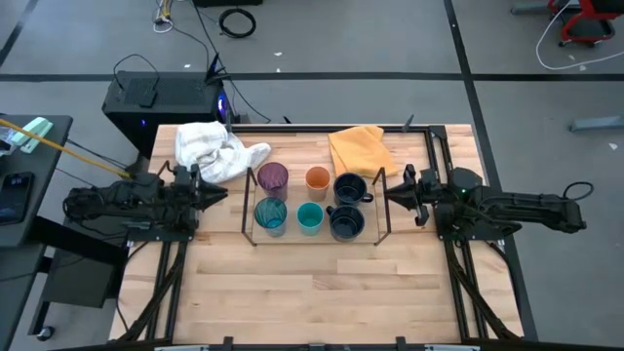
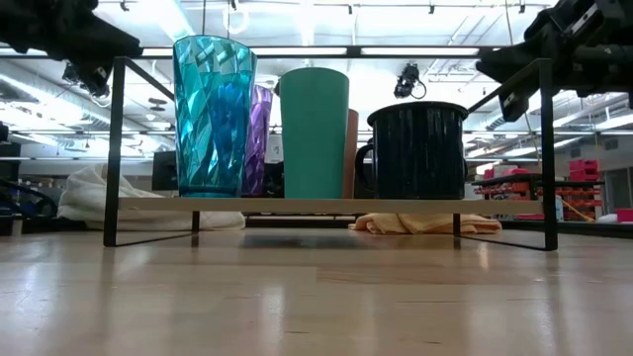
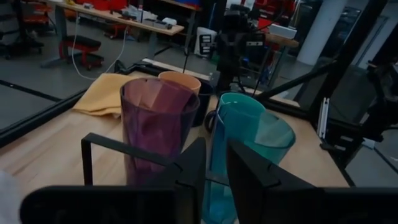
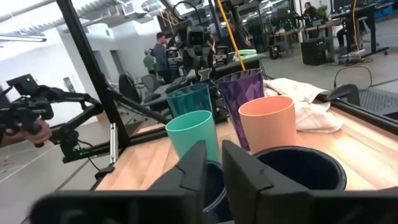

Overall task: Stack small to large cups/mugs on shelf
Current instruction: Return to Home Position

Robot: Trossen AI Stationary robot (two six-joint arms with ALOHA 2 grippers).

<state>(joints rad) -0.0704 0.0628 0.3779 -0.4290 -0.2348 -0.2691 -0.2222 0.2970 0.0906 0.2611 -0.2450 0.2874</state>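
Observation:
Six cups stand upright on their bases on the low black wire shelf at mid-table. The far row holds the purple tumbler, the orange cup and a navy mug. The near row holds the teal-blue patterned cup, the small teal cup and a second navy mug. My left gripper hovers just off the shelf's left end. Its fingers stand a narrow gap apart with nothing between them. My right gripper hovers off the right end, also narrowly open and holding nothing.
A crumpled white cloth lies at the table's far left and a yellow cloth lies behind the shelf. Bare wood stretches from the shelf to the near edge. People stand far off in the room.

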